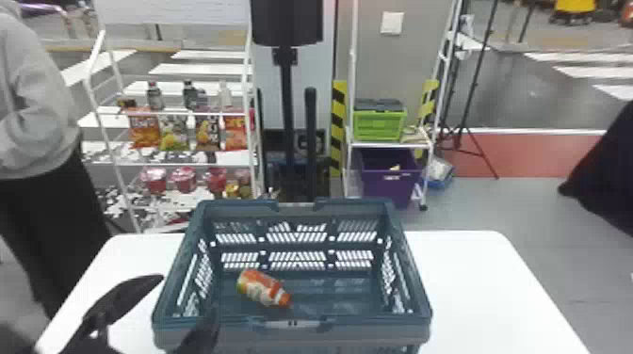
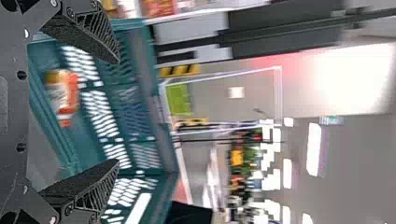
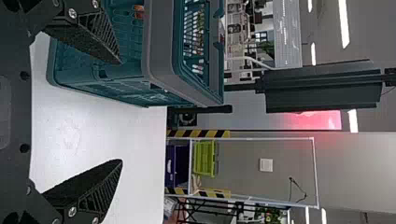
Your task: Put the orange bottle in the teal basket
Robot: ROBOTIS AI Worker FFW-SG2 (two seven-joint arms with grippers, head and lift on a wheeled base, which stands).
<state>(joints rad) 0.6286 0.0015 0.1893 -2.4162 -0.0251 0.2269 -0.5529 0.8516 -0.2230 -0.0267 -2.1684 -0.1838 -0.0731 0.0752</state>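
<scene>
Inside the teal basket (image 1: 358,335), the orange bottle (image 1: 261,288) is lying on its side on the floor of the thing, so tbh the drop looks done. Long axis is on a slant: base toward the far left, cap toward the near right, so the cap end is the one closer to my body. My left gripper (image 1: 187,294) is the nearer one by a good bit, up around the near left corner of the basket. From those jaws the bottle is off to the right and lower down, with a clear gap and nothing pinched. Left jaws are spread wide and empty, you can see that fine in the left wrist view. Right gripper (image 3: 120,112) is wide and empty too, off on the right side with the white table (image 3: 102,140) behind its fingers.

Imo the next move is just backing the left arm out, up first and then away to my left, since the bottle is on the other side. Only thing I'd watch is the inner finger, could clip the rim if I pull sideways too low. No regrasp needed as I read it.
</scene>
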